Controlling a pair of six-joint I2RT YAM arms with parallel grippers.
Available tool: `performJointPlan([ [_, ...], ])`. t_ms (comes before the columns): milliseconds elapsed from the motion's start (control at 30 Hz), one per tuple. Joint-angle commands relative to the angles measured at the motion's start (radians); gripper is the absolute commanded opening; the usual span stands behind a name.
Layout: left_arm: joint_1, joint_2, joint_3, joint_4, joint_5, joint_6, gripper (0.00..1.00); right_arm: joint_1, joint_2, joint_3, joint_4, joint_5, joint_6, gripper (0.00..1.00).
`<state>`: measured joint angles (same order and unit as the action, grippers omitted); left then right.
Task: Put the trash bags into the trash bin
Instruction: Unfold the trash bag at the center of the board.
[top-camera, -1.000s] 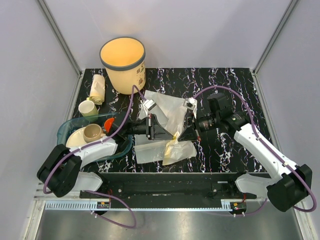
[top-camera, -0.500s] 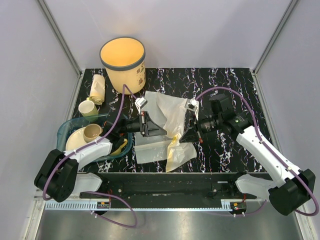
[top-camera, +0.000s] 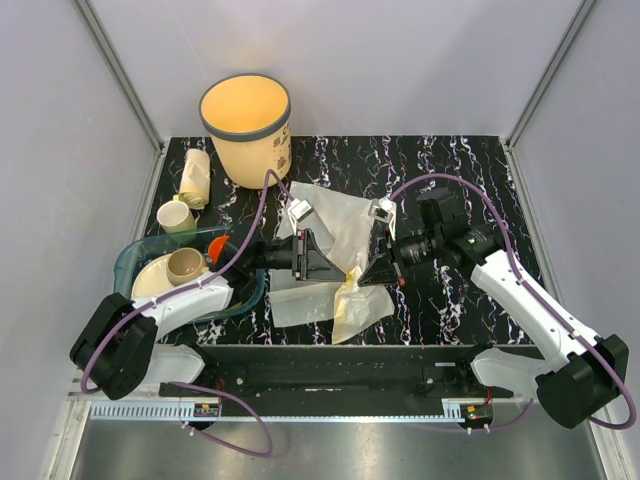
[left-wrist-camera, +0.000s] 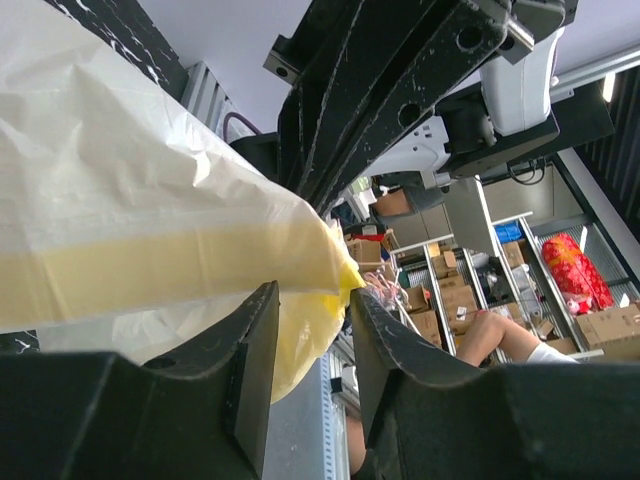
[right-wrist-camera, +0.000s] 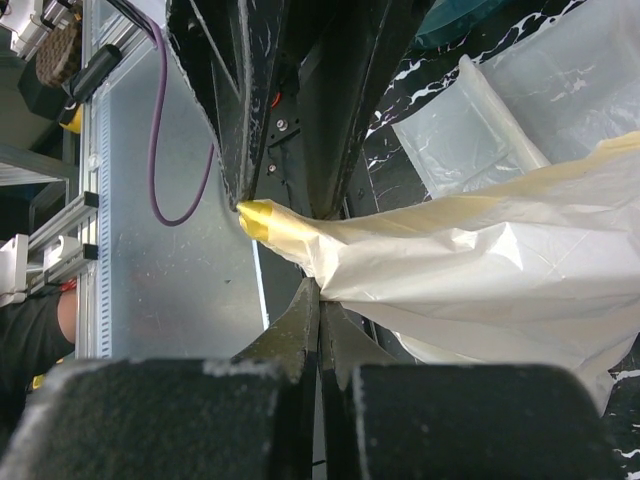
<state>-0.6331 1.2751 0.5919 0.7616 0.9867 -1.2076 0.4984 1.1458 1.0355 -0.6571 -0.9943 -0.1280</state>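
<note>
- Bag (top-camera: 340, 215): crinkled whitish sheet with a yellow-tinted edge, held above mid-table between the two arms. Its far edge reaches toward the bin, outside it.
- Right gripper (right-wrist-camera: 320, 292): jaws clenched on the bag's film beside its yellow corner.
- Left gripper (left-wrist-camera: 312, 300): jaws parted, yellow corner lying in the gap, unpinched.
- Flat bags (top-camera: 300, 302): on the table (top-camera: 460, 165) under both grippers, near the front edge.
- Bin (top-camera: 255, 150): upright at the far-left edge. A strip of table separates it from the bag.
- Roll (top-camera: 195, 177): just left of the bin.
- Tray (top-camera: 130, 262): left edge, beside the left arm.
</note>
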Motion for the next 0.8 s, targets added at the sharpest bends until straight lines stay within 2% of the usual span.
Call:
performJointPlan([
  [0,-0.027,0.013,0.051,0.073,0.01,0.008,0.36,0.002,0.003,0.034,0.011,-0.032,-0.015,0.0],
  [100,-0.036,0.021,0.049,0.079,0.009,0.006,0.31,0.002,0.002,0.034,0.019,-0.037,-0.01,0.0],
  [200,-0.039,0.023,0.042,0.09,0.015,0.0,0.15,0.0,0.002,0.034,0.016,-0.033,-0.01,0.0],
  [233,-0.036,0.023,0.031,0.1,0.018,-0.006,0.05,0.0,-0.001,0.034,0.014,-0.035,-0.012,0.0],
  [300,-0.033,0.015,0.023,0.113,0.021,-0.009,0.0,0.0,-0.006,0.031,0.008,-0.024,-0.015,0.0],
  [533,0.058,-0.022,-0.03,0.019,0.033,0.0,0.0,-0.009,-0.021,0.008,-0.018,-0.01,-0.028,0.0],
  [767,0.082,-0.031,-0.058,-0.03,0.017,0.023,0.0,-0.012,-0.02,0.0,-0.052,-0.004,-0.045,0.0],
])
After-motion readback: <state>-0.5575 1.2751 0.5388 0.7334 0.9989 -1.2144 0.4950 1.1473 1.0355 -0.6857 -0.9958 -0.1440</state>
